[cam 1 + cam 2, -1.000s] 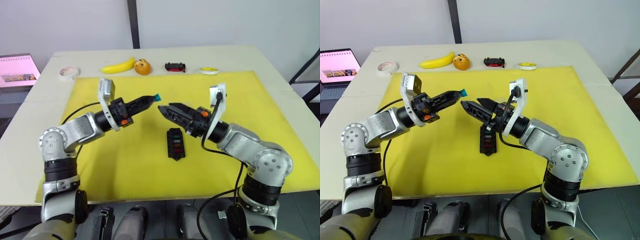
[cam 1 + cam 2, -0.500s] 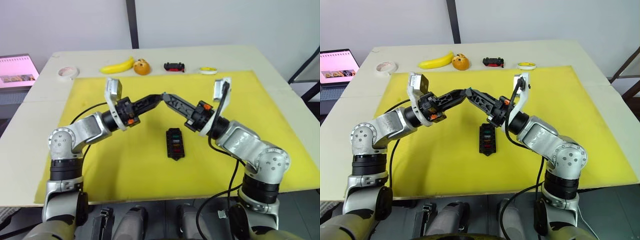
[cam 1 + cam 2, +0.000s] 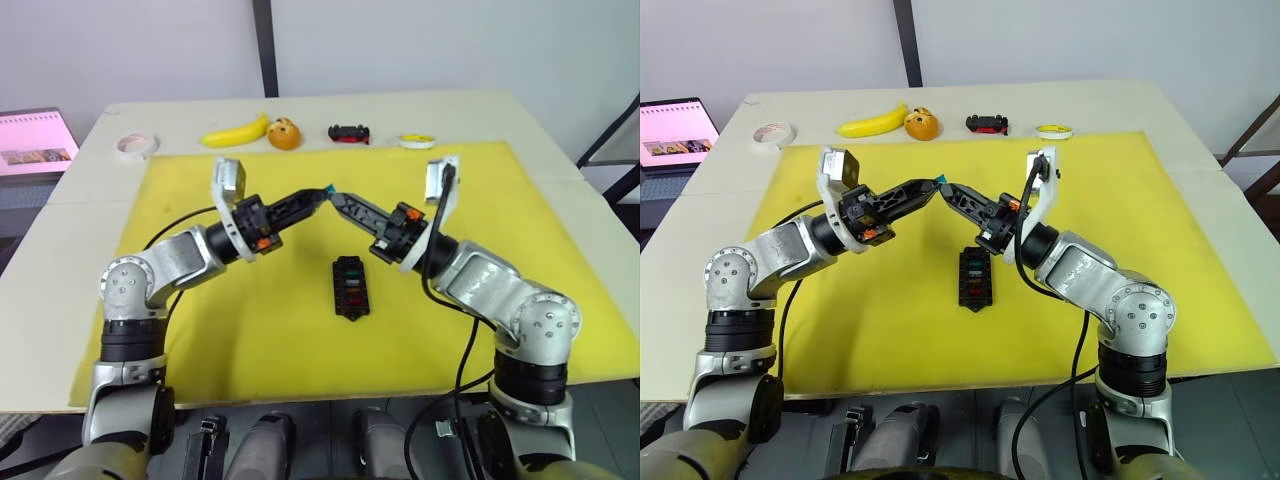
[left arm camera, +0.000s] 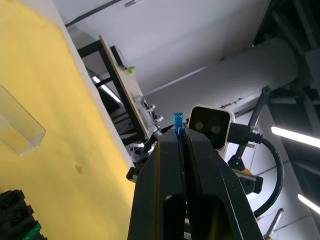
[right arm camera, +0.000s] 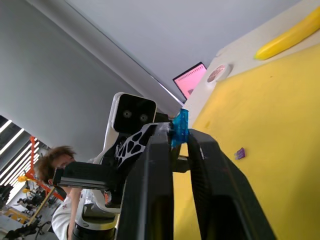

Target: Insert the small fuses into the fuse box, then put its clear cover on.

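My left end effector (image 3: 322, 192) pinches the teal fuse (image 3: 940, 181) in the air over the yellow mat (image 3: 560, 250), beyond the fuse box (image 3: 350, 287). My right end effector (image 3: 336, 196) closes round the same chip. If either lets go early, it drops.

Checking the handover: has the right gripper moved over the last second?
Yes. The right gripper rose away from the fuse box toward the left gripper, meeting at the teal fuse.
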{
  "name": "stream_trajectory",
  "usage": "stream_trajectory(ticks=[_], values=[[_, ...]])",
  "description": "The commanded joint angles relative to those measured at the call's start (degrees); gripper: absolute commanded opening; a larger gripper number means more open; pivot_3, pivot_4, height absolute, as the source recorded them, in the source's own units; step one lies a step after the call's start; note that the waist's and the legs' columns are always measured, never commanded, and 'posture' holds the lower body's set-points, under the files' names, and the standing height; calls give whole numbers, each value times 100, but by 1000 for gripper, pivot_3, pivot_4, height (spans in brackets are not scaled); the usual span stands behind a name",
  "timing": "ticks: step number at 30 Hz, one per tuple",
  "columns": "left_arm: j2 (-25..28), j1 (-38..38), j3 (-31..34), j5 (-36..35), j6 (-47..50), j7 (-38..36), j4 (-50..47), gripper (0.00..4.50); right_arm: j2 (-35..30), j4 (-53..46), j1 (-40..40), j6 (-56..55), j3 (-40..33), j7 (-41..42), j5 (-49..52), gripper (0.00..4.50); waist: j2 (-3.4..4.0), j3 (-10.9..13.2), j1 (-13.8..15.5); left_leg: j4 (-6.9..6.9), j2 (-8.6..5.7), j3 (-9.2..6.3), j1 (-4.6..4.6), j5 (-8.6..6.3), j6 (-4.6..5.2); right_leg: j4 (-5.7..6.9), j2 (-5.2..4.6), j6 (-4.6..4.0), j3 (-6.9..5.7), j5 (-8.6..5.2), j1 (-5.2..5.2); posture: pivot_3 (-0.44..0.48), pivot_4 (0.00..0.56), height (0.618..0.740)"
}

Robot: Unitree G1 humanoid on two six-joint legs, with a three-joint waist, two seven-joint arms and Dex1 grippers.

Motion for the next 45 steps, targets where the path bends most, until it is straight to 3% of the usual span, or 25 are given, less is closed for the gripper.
stream_trajectory(ticks=[1, 5, 7, 14, 17, 20, 23, 24, 25, 29, 32, 39, 45], values=[[50, -43, -12, -158, -70, -17, -109, 0, -63, -133, -45, -191, 18, 19, 228, 507, 0, 0, 0, 0, 0, 0, 0, 0, 0, 0, 0, 0, 0, 0, 0, 0, 150, 740], [36, -55, -38, -170, -89, 7, -84, 0, -140, -162, -15, -284, 70, 22, 289, 507, 0, 0, 1, 0, 0, 0, 0, 0, 0, 0, 0, 0, 0, 0, 0, 0, 150, 740], [44, -63, -57, -156, -86, 7, -72, 0, -174, -178, -7, -324, 92, 33, 311, 5, 0, 0, 1, 0, 0, 0, 0, 0, 0, 0, 0, 0, 0, 0, 0, 0, 150, 740], [112, -57, -137, 110, -56, -52, -60, 0, -368, -249, -11, -400, 124, 80, 463, 5, 0, 0, 2, 1, 0, 0, -1, 0, 1, 0, 1, 0, 0, 0, 0, 0, 150, 740], [259, -57, -129, 287, 13, -183, -43, 1037, -476, -248, -28, -423, 99, 77, 572, 0, 0, 0, 1, 2, 0, 1, -1, 0, 1, 0, 1, 0, 0, 0, 0, 0, 150, 740], [662, -88, -88, 496, 305, -672, -111, 2494, -687, -259, -63, -394, 89, 117, 700, 0, 0, 0, -15, 1, 2, 0, -1, -1, 2, 0, 4, 0, 0, 0, 0, 0, 150, 740], [1397, -149, -116, 1232, 640, -1789, -411, 4121, -1237, -251, -153, -150, 37, 378, 816, 0, 2, 2, -24, 0, 4, 1, -2, -3, 7, -1, 9, -1, 0, 0, -2, 0, 150, 740], [1661, -184, -214, 1625, 649, -2253, -534, 4463, -1476, -216, -207, -35, 15, 537, 820, 0, 6, 5, -22, -1, 4, 2, -3, -8, 16, -2, 9, -1, 0, -1, -2, 0, 150, 740], [1824, -213, -305, 1937, 622, -2612, -597, 4463, -1645, -175, -245, 26, 13, 662, 816, 0, 10, 8, -22, 0, 4, 3, -4, -20, 36, -3, 10, -1, 0, -1, -2, 0, 150, 740], [2874, -98, -1525, 4625, -1026, -4927, -1285, 4463, -2935, -198, -572, 602, 282, 2306, -385, 0, 19, 16, 9, 2, 2, 12, -4, -22, 41, -11, 10, -2, -1, -2, 6, 0, 150, 740], [2995, 17, -2235, 6261, -2659, -5986, -1173, 4463, -3639, -289, -716, 323, 902, 3743, -1828, 0, 21, 16, 13, 0, 6, 18, -1, -24, 44, -20, 10, -3, -1, -2, 12, 0, 150, 740], [2181, -251, -2714, 8042, -4503, -6535, -419, 4463, -4009, 223, -1122, -1134, 2194, 5746, -4701, 0, 13, 25, 5, 14, 9, 14, -31, -25, 47, -20, 2, 2, -9, 0, -12, 0, 150, 740], [1720, -265, -2801, 8592, -4796, -6651, -236, 4463, -3687, 913, -1190, -2170, 2795, 6566, -6192, 0, 13, 25, 4, 35, 7, 12, -65, -21, 40, -15, 1, 3, -13, 1, -39, 0, 150, 740]])
